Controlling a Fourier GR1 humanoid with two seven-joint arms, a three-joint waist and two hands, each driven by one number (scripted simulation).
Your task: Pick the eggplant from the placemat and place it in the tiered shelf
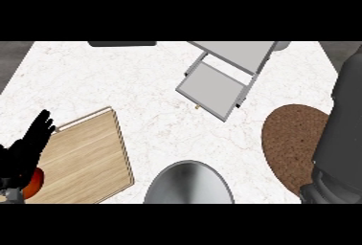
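- Nearest to us, at the bottom edge, we see a grey metal bowl [189, 184] standing on the white marbled surface [134, 81].
- Left of the bowl lies a wooden cutting board [88, 160], and over its left end rests the left robot hand [25, 143], black, fingers straight and pointing up and to the right, holding nothing.
- Just below that hand, at the board's near left corner, we make out a small reddish-orange thing [35, 182], partly hidden; we cannot tell what it is.
- Right of the bowl lies the round brown placemat [293, 141]. A grey forearm [339, 139] covers its right side and runs up the right edge.
- We cannot see the right robot hand, so we cannot tell its state.
- We cannot find the eggplant on the visible part of the placemat.
- Farther off, beyond the bowl and slightly right, stands the grey tiered shelf [222, 79], tilted, its two levels bare.
- Farthest, well left of the shelf's top, a dark flat object [121, 43] shows at the surface's edge.
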